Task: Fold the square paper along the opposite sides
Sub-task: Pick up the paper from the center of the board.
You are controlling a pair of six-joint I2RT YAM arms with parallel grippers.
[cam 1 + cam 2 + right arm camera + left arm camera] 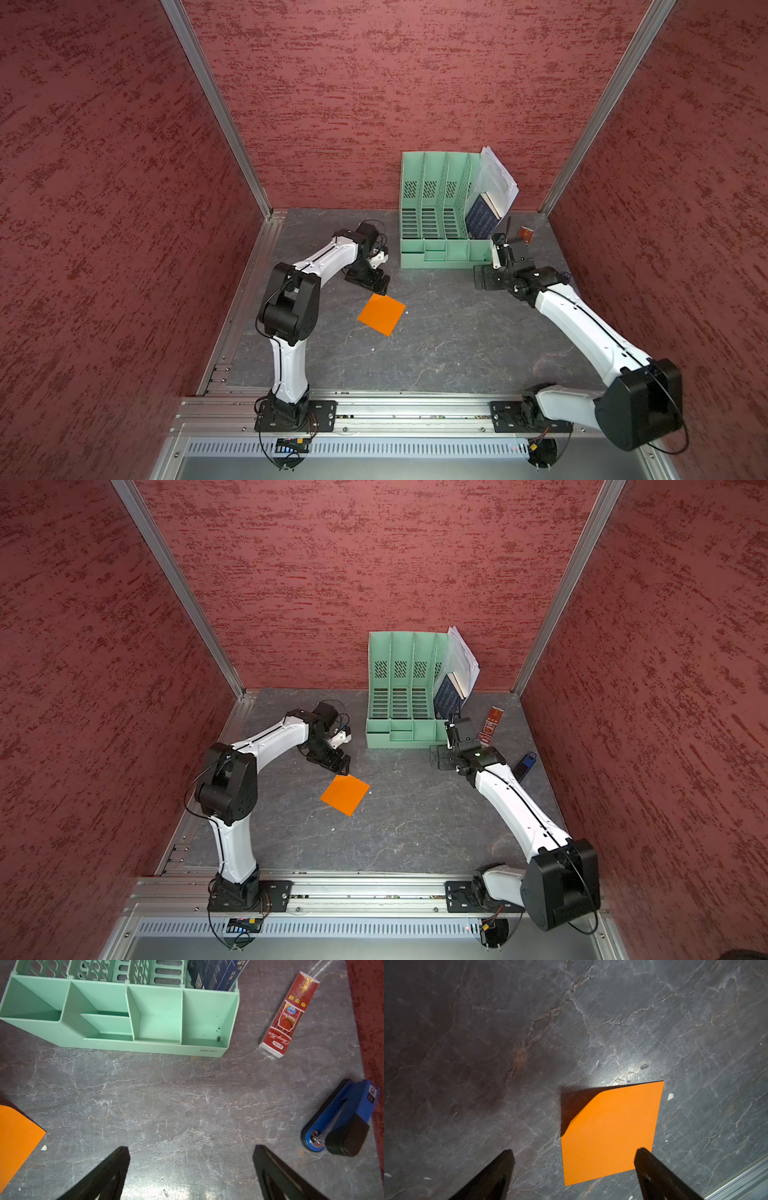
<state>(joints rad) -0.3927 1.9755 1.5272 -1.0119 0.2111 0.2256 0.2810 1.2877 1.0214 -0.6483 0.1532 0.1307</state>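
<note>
Here, the square paper point(381, 313) lies on the counter point(449, 353) in front of the green organizer point(436, 259), off its left end, one corner curled up (shadow beneath it). The left gripper point(375, 286) hangs between organizer and paper, over the paper's far edge, jaws spread wide and empty. The right gripper point(480, 277), at the organizer's right front corner, gapes empty too. Bare counter borders the paper's other edges.

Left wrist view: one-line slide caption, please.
Open left pincer above the square paper, one corner curling up off the table.
</note>
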